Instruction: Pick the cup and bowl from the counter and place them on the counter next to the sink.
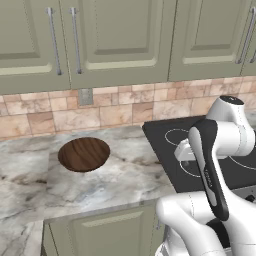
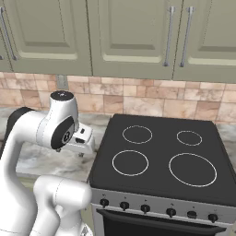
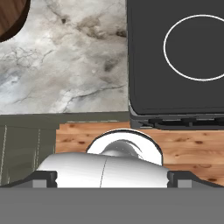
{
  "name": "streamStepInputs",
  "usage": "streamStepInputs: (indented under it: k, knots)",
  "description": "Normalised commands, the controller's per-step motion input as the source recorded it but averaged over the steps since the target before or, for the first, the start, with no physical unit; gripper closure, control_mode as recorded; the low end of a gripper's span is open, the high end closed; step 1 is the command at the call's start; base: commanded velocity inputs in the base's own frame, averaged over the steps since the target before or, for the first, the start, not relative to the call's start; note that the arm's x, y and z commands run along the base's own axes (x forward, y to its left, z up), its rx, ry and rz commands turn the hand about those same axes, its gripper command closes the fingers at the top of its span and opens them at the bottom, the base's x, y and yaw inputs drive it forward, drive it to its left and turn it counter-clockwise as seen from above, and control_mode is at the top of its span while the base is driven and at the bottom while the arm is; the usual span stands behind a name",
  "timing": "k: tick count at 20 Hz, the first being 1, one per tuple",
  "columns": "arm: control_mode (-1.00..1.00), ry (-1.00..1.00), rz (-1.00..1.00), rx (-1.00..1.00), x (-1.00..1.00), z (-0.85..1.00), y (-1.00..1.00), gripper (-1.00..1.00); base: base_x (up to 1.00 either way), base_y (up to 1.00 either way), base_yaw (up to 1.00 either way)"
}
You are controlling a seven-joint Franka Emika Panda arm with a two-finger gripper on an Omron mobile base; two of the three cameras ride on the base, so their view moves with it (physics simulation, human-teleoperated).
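The wide dark brown wood-grain bowl (image 1: 84,154) rests on the marbled counter (image 1: 112,182) left of the stove; its rim shows in the hand view's top left corner (image 3: 9,17). My gripper (image 3: 112,180) hangs open and empty above the counter's front edge, close to the stove's left side, well to the right of the bowl. Both fingertips (image 3: 43,179) stand wide apart. The white hand (image 2: 82,142) sits behind the arm's upper link in the left base view (image 1: 182,150). The cup and the sink are out of view.
A black stove top (image 2: 156,156) with four ring burners adjoins the counter (image 3: 65,65) on the right, knobs along its front. Olive wall cabinets (image 1: 120,35) hang above a tiled backsplash. Below the counter edge lie a cabinet front and wooden floor (image 3: 87,135).
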Motion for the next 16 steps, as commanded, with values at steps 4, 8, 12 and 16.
streamStepInputs:
  k: [4, 8, 12, 16]
  knots:
    - [1.0, 0.0, 0.0, 0.0, 0.0, 0.0, 0.0, -1.0, 0.02, 0.44, -0.02]
    - [1.0, 0.0, 0.0, 0.0, 0.0, 0.0, 0.0, -1.0, 0.07, 0.79, -0.07]
    - [1.0, 0.0, 0.0, 0.0, 0.0, 0.0, 0.0, -1.0, 0.15, 0.65, -0.1]
    - [1.0, 0.0, 0.0, 0.0, 0.0, 0.0, 0.0, -1.0, 0.28, 0.14, -0.08]
